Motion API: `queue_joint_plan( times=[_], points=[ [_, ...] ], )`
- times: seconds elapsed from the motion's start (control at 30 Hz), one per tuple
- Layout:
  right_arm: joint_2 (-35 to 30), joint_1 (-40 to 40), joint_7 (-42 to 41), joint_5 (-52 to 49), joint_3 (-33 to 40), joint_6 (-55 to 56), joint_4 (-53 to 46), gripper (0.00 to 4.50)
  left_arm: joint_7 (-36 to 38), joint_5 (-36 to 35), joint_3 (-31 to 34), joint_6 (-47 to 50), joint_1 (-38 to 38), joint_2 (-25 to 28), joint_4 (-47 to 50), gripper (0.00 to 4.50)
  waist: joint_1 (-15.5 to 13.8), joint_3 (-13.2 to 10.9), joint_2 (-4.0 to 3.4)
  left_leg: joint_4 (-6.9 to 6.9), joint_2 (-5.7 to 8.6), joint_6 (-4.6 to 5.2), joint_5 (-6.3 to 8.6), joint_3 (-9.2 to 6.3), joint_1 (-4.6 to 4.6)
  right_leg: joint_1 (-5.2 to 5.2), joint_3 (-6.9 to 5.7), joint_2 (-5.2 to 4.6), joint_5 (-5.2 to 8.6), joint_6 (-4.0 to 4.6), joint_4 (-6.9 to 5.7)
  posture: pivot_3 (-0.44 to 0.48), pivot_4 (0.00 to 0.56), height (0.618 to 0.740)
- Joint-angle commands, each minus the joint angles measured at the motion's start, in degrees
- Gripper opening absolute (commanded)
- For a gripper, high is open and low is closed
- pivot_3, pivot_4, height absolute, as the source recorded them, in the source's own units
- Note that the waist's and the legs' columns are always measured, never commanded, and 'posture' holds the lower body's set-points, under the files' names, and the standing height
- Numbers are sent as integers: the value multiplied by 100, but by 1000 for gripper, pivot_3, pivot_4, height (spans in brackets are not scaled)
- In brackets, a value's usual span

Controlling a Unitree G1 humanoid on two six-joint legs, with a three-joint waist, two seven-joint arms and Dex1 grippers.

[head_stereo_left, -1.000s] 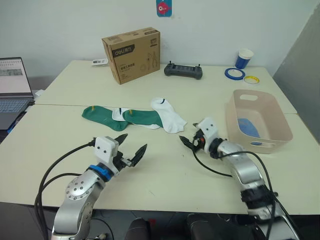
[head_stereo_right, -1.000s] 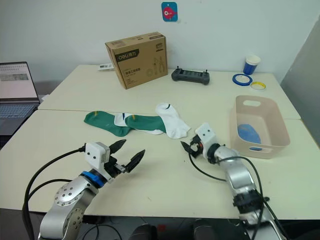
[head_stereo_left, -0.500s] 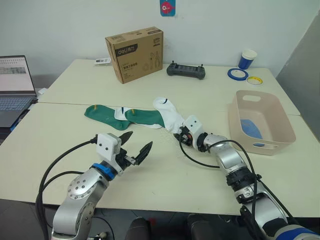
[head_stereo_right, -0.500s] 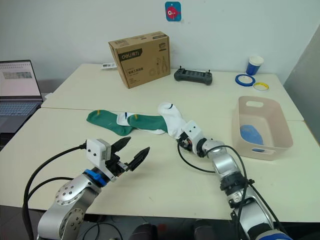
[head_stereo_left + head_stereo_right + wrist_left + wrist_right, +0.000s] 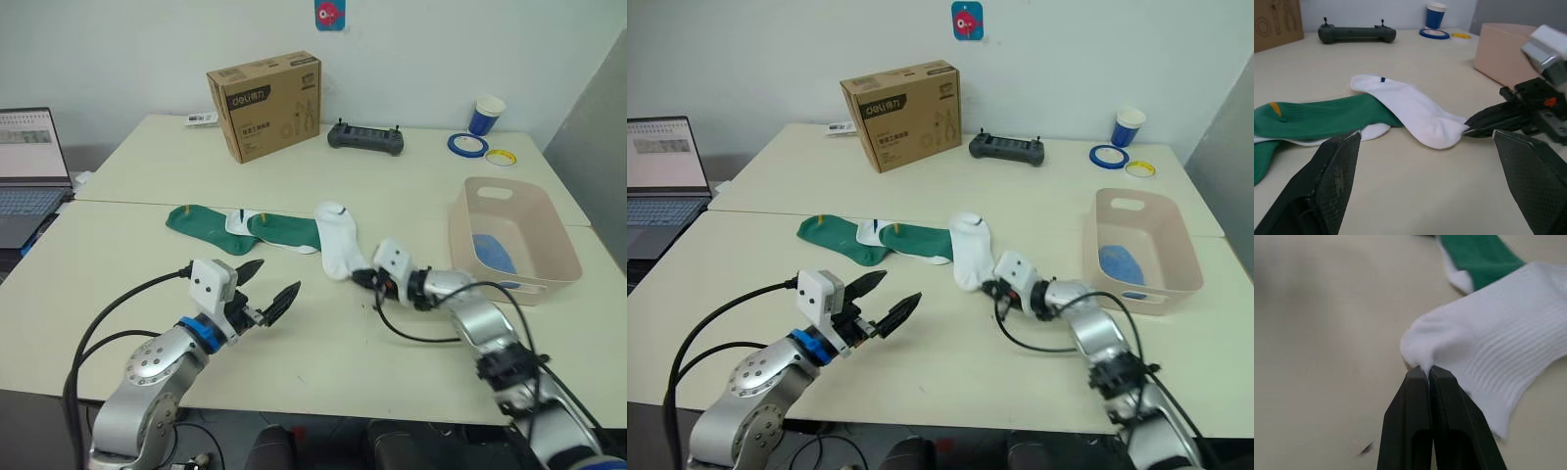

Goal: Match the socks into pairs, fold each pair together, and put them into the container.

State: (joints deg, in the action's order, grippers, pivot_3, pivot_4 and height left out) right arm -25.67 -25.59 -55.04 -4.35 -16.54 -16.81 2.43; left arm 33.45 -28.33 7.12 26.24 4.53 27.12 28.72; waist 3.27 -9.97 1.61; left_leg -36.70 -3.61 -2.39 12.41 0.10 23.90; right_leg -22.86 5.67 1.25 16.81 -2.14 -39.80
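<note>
A white sock (image 5: 337, 241) lies mid-table, and my right gripper (image 5: 362, 280) is shut on its near end; the right wrist view shows the black fingers (image 5: 1420, 396) pinching the white fabric (image 5: 1493, 352). Left of it lie two dark green socks (image 5: 283, 230) (image 5: 201, 221), with another white sock (image 5: 235, 223) between them. At the right stands the pinkish-beige container (image 5: 549, 257), with a light blue sock (image 5: 487, 252) inside. My left gripper (image 5: 277, 277) hovers open near the table's front, short of the socks, with nothing between its fingers (image 5: 1334, 171).
A brown cardboard box (image 5: 263, 103) and a black controller (image 5: 364, 138) stand at the back. At the back right are a blue cup (image 5: 483, 114) and tape rolls (image 5: 460, 145). A laptop (image 5: 24, 157) sits at the far left.
My right gripper reached the white sock, closed on its near end and drew it toward me and to the right, off the green sock. The left gripper stayed open.
</note>
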Motion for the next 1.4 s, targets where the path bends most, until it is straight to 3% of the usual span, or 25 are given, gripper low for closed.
queue_joint_plan(
  times=[0.03, 0.2, 0.47, 0.57, 0.67, 0.8, 0.97, 1.23, 1.37, 1.4],
  points=[
    [-518, 349, -638, -348, -20, -60, -1033, 50, 421, -243, 63, 100, 136, 289, 53, 4500, 5, -1, 2, 0, -1, 0, 0, 0, -1, 0, 0, 0, 1, 2, 0, 0, 150, 740],
    [-1839, 1360, -1687, -616, 63, 384, -2059, 50, 950, -572, 98, 535, 235, 797, 7, 4500, -13, -10, 8, 0, -1, 0, 0, 1, -3, -3, 0, -2, 17, 29, 1, 0, 150, 740],
    [-2229, 1562, -1619, -551, 410, 934, -1689, 50, 1256, -432, -178, 650, -360, 1126, -520, 4500, 16, -22, 29, -11, 3, -1, 0, 7, -9, -14, 2, -11, 11, 35, 7, 0, 150, 740],
    [-2217, 1556, -1592, -677, 467, 853, -1677, 649, 1326, -301, -489, 669, -872, 1045, -857, 4500, -5, -23, 30, -11, 7, -1, 0, 10, -5, -26, 3, -14, 12, 35, 15, 0, 150, 740],
    [-2274, 1642, -1557, -943, 638, 509, -1913, 1643, 1360, -61, -809, 610, -1326, 975, -1239, 4500, -26, -23, 30, -5, 7, -1, 0, 9, 8, 1, 1, -13, -9, -3, 30, 0, 150, 740],
    [-2291, 1847, -1205, -2060, 1367, -1056, -2429, 2984, 1351, 303, -1216, 530, -2217, 608, -2135, 4500, -74, -23, 30, 2, 5, 0, 0, -1, 10, 4, -6, -8, -8, -7, 35, 0, 150, 740],
    [-1942, 2082, -203, -2780, 2011, -2344, -2652, 2984, 1430, 793, -1540, 170, -3064, 207, -3284, 4500, -119, -22, 31, -2, 4, 0, 0, -10, 3, 22, -10, -2, -11, -10, 40, 0, 150, 740],
    [-1880, 2782, 576, -1716, 1304, -1973, -2794, 2984, 1523, 1603, -2008, -402, -3888, -272, -4671, 4500, -133, -22, 30, 2, 6, 1, 1, -9, 8, 29, -12, -1, -16, -20, 68, 0, 150, 740],
    [-1819, 2892, 677, -1655, 1148, -2005, -2934, 2984, 1619, 1718, -2012, -508, -3971, -407, -4897, 4500, -125, -20, 30, 1, 5, 2, 2, -9, 2, 40, -9, -1, -21, -28, 73, 0, 150, 740],
    [-1804, 2885, 701, -1664, 1107, -2044, -2999, 3021, 1680, 1713, -2032, -493, -3957, -427, -4868, 4316, -127, -20, 31, 1, 5, 2, 2, -10, -4, 46, -11, -1, -21, -28, 73, 0, 150, 740]
  ],
)
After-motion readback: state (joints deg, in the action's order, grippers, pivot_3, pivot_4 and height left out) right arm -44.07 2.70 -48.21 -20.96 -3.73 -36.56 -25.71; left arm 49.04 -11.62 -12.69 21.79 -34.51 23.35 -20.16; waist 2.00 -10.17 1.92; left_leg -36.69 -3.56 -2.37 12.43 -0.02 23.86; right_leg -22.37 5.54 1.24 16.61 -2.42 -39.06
